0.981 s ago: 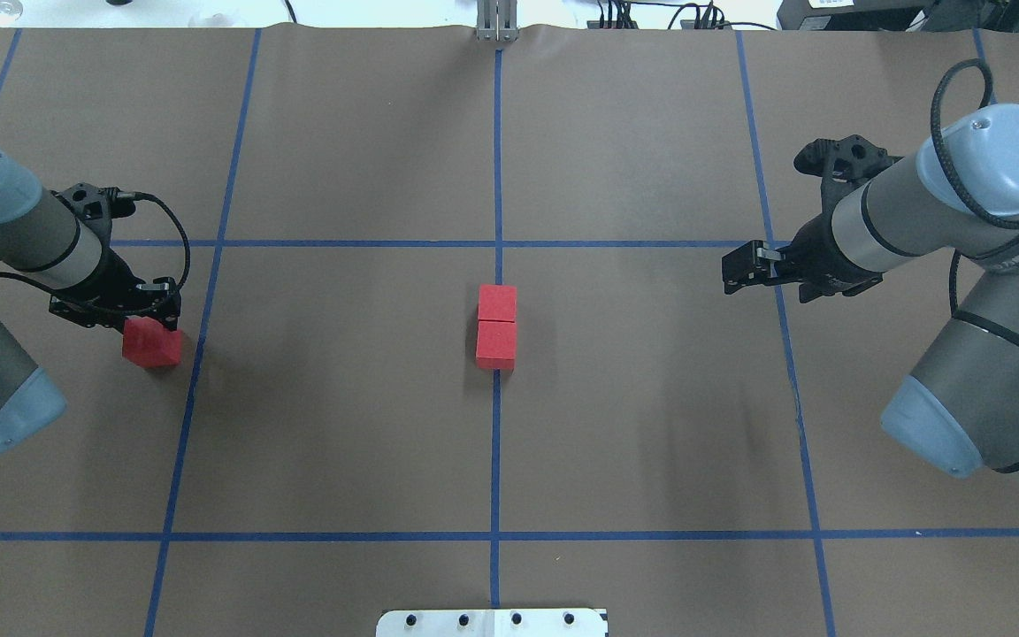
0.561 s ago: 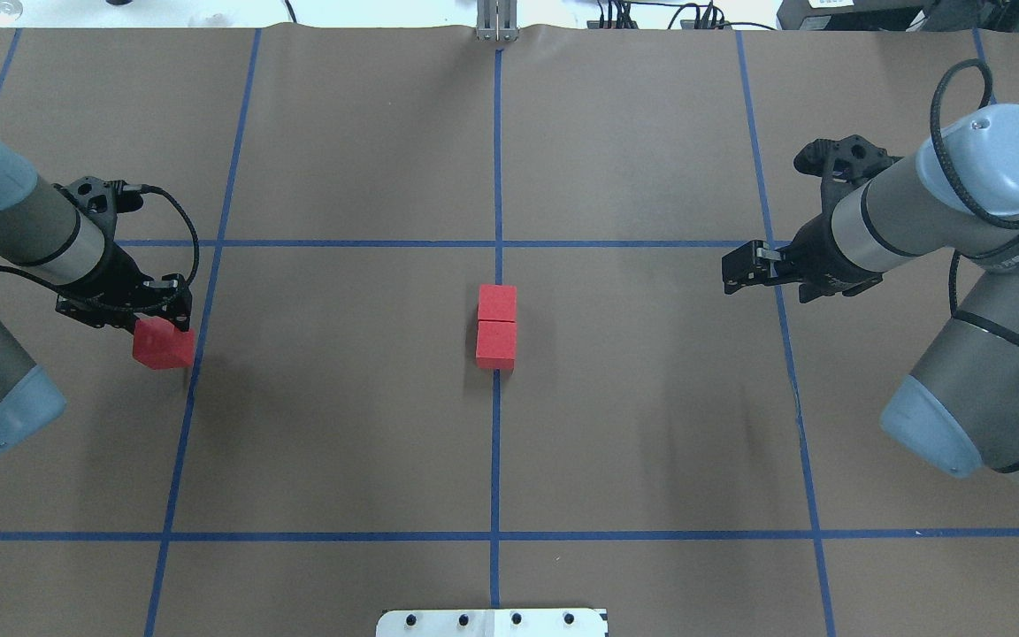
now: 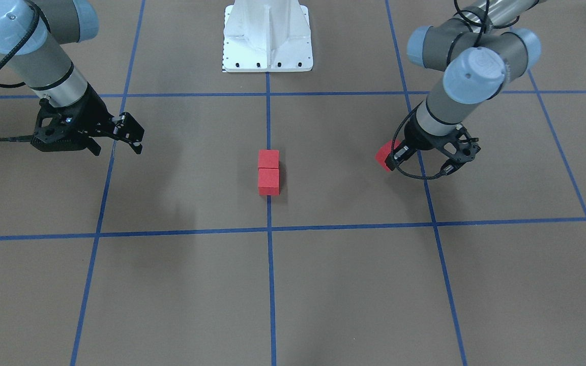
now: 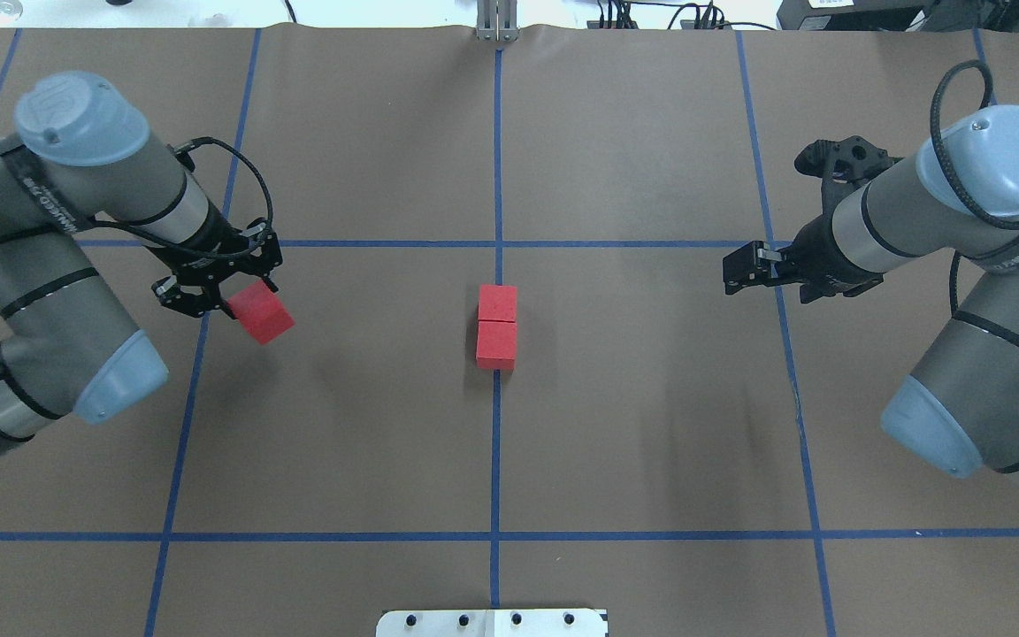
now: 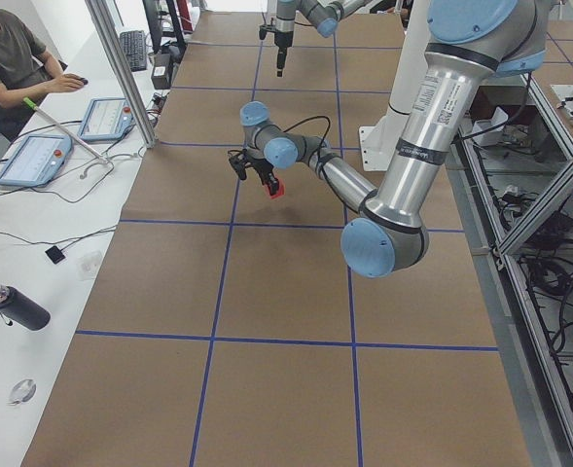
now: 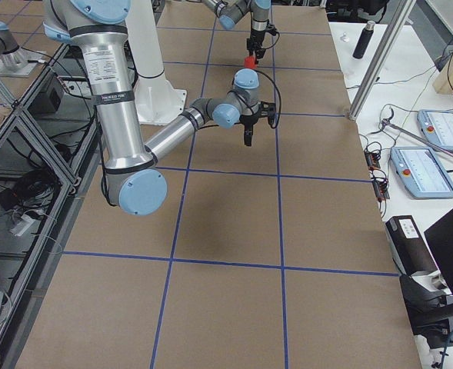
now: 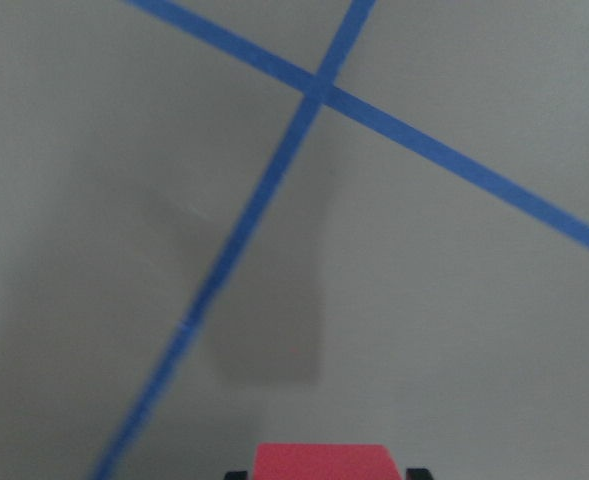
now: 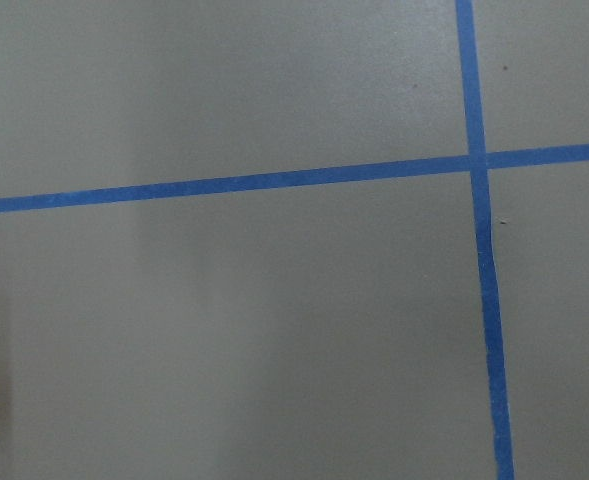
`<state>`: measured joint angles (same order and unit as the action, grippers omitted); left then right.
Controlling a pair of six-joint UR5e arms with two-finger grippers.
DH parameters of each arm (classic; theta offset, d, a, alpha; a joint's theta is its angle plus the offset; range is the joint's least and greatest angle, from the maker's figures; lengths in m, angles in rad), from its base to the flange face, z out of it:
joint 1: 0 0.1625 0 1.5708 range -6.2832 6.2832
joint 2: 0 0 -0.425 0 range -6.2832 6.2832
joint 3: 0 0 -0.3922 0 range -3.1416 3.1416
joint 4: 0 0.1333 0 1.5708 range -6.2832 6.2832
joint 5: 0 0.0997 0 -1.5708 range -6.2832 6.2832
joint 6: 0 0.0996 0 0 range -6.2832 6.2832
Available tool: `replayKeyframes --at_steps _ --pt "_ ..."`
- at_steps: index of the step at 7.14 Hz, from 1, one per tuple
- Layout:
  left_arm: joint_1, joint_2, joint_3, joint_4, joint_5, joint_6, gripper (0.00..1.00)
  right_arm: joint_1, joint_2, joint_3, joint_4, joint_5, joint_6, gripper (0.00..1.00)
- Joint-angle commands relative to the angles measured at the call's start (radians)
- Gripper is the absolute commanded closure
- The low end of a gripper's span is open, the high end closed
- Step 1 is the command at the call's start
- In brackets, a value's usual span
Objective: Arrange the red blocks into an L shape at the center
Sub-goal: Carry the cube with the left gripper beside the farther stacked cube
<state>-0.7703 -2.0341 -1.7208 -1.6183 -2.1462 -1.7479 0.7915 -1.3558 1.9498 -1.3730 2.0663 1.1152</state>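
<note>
Red block (image 4: 260,311) clamped in left fingers (image 3: 389,161), carried nearer centre pair (image 4: 496,326), right fingers (image 3: 131,129) apart, unmoved

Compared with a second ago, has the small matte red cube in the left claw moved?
Yes. The red cube crossed the vertical blue tape line rightward, toward the centre pair.

We see a brown surface (image 4: 341,425) crossed by a grid of blue tape lines (image 4: 324,536). Two red blocks lie on its middle line (image 4: 495,460), touching face to face: the far block (image 4: 497,303) and the near block (image 4: 496,344). A white base plate (image 4: 492,622) sits at the near edge.
</note>
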Motion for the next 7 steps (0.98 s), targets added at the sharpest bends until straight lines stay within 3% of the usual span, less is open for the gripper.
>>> replayKeyframes --at_steps 1,7 --pt "0.049 -0.263 0.244 0.009 0.075 -0.333 1.00 0.000 -0.002 -0.003 0.000 -0.002 0.000 0.00" --pt "0.106 -0.348 0.320 -0.080 0.060 -0.781 1.00 0.000 -0.005 -0.012 -0.001 -0.002 0.000 0.00"
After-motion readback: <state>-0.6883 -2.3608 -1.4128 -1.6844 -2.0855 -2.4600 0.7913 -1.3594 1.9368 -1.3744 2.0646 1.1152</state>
